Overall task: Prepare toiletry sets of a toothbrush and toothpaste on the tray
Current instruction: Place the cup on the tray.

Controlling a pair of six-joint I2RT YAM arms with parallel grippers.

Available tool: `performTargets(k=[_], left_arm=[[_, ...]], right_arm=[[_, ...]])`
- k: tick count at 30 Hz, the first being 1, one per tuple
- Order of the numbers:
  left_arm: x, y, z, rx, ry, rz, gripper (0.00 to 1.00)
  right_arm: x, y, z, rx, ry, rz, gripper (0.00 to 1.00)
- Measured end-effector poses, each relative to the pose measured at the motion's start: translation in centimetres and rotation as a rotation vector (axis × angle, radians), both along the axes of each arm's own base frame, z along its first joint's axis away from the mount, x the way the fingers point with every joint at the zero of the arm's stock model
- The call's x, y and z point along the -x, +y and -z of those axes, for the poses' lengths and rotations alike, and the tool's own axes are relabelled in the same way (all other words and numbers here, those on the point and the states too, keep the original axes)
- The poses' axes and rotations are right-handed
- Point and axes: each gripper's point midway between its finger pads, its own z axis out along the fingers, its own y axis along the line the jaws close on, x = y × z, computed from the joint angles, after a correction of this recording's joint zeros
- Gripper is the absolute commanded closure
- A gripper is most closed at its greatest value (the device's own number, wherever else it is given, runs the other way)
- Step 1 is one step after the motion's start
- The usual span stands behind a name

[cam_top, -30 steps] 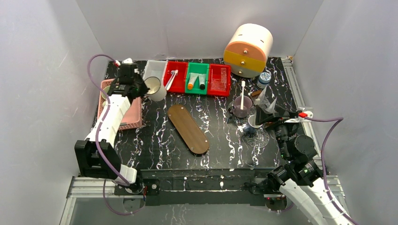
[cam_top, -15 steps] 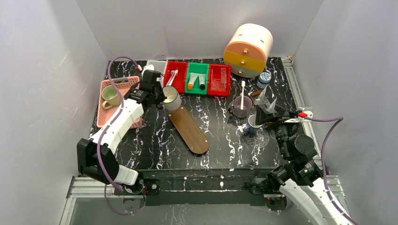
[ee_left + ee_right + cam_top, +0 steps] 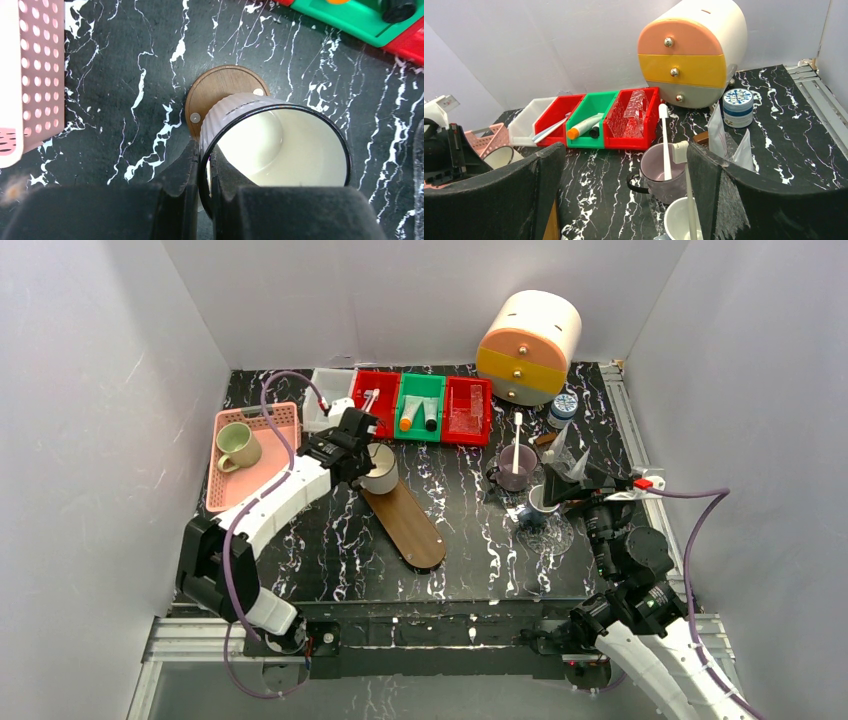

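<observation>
A ribbed cream cup with a dark rim (image 3: 272, 145) was held by the left gripper (image 3: 204, 162), its wall pinched between narrowly set fingers, above the far end of the oval wooden tray (image 3: 412, 527). No set was seen laid on the tray. The right gripper (image 3: 566, 483) was seen with fingers spread wide and nothing between them, near a purple mug (image 3: 659, 175) and a white cup (image 3: 680, 219). A slim white toothbrush (image 3: 665, 140) was stood upright in the purple mug, and what seemed another was stood in the white cup.

A further white toothbrush (image 3: 365, 406) was seen lying in a red bin (image 3: 385, 425) at the back of the table. In the green bin (image 3: 420, 388) beside it, an orange-capped white tube (image 3: 407, 417) and a dark-capped white tube (image 3: 431, 415) were laid side by side.

The toothbrushes were judged light, stiff and thin, best taken across the middle of the handle, where little twist would be felt. The tubes were judged light, smooth and somewhat soft, likely to roll or be squeezed. A hold across the body close to the firmer cap end was thought safest. Room for the fingers was expected to be limited by the bin walls.
</observation>
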Motion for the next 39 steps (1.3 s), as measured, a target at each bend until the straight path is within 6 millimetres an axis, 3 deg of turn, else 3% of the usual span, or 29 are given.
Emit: performTargets(k=[12, 39], left_arm=[[0.3, 0.0, 3.7, -0.046, 0.063, -0.027, 1.0], [-0.6, -0.3, 3.8, -0.055, 0.042, 0.003, 0.97]], right_arm=[[-0.1, 0.0, 0.1, 0.002, 0.003, 0.0, 0.01], [0.0, 0.1, 0.1, 0.002, 0.003, -0.001, 0.01]])
